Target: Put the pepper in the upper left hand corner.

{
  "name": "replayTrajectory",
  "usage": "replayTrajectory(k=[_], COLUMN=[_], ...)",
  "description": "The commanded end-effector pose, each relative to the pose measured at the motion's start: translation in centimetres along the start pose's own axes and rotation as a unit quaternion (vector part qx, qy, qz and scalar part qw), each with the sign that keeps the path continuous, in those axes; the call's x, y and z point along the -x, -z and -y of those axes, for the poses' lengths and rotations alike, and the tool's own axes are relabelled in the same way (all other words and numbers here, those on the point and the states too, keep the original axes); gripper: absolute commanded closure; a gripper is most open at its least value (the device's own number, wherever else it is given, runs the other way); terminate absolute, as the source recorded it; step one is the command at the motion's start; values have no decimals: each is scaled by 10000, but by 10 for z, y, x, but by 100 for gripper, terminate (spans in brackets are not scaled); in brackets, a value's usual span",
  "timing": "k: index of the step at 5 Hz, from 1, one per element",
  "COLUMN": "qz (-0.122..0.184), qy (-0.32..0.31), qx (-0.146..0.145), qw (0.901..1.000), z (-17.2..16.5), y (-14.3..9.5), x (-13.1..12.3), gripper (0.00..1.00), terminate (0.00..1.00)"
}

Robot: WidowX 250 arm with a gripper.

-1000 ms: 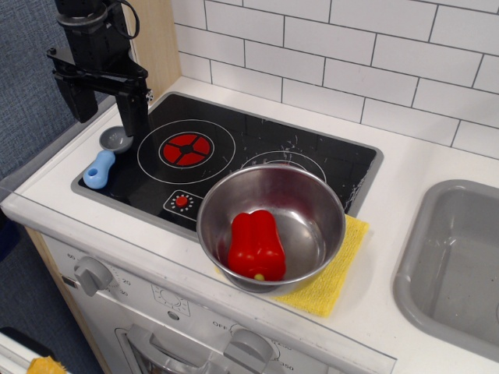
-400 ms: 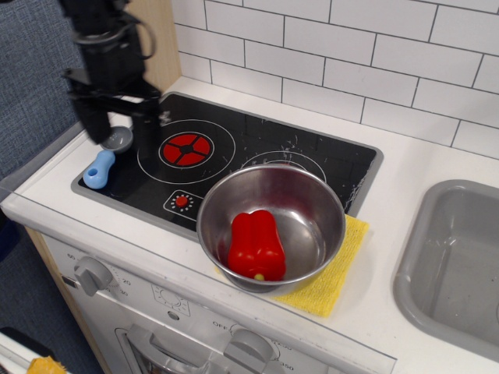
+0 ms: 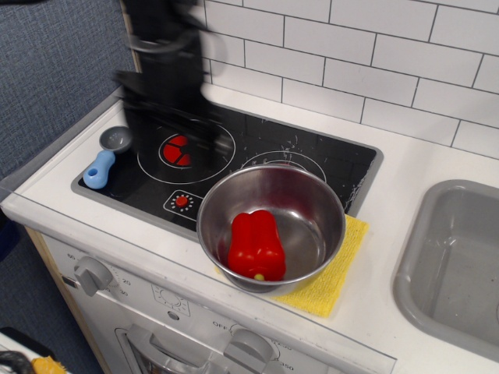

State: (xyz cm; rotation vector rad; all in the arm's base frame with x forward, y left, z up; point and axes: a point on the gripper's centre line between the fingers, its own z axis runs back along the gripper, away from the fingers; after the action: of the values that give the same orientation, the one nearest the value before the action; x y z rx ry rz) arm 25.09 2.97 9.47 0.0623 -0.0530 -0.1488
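Cooktop [image 3: 327, 160]; bowl [image 3: 320, 204] around pepper [image 3: 256, 245]

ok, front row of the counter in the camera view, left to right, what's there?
blue-handled scoop → steel bowl holding the pepper, on a yellow cloth → grey sink.
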Motion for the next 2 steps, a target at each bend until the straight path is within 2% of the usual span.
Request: replayTrajectory(k=[1, 2], qz=[-132, -203], qy=[-13, -246], qx=[-443, -494], qw=[9989, 9983], z=[62, 71], y=[17, 23], x=[0, -3], gripper=[0, 0], terminate=[0, 0])
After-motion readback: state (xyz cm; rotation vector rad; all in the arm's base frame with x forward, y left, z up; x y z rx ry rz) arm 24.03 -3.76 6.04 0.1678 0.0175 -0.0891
